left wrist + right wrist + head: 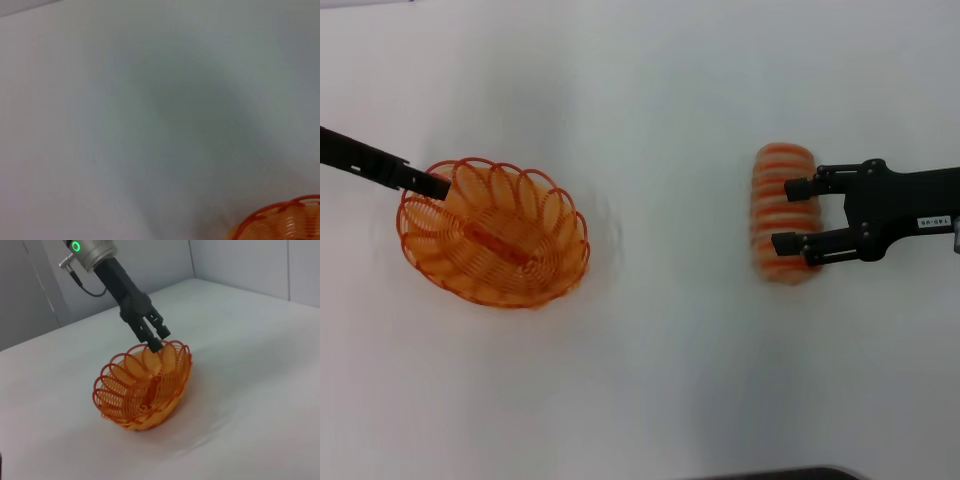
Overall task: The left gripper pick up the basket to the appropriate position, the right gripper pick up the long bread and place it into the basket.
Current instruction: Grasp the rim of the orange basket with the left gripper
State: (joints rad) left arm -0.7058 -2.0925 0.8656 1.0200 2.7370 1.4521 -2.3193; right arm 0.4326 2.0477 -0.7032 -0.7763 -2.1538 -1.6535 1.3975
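- Bread (782, 214): striped oblong loaf, lying flat on the white table (670, 380) at the robot's right, well apart from the basket. Not yet lifted, by the look of it.
- Right gripper (804, 216): reaches in from the right edge of the head view, fingers spread and set at the loaf's near side, one toward each end region; they straddle part of it but have not closed on it.
- Basket (492, 232): orange wire, oval, empty, at the robot's left. In the right wrist view it sits flat on the table.
- Left gripper (156, 344): comes down onto the rim, fingers closed narrowly on the wire loops there. Grip is at one edge only.
- Risks, as judged from here:
  - A rim-only hold may let the basket swing or slip, so it ends up askew.
  - The loaf looks soft and rounded; closing off-centre could roll or squash it.
  - If the basket tilts, a loaf set in could slide toward the low side or tip out.
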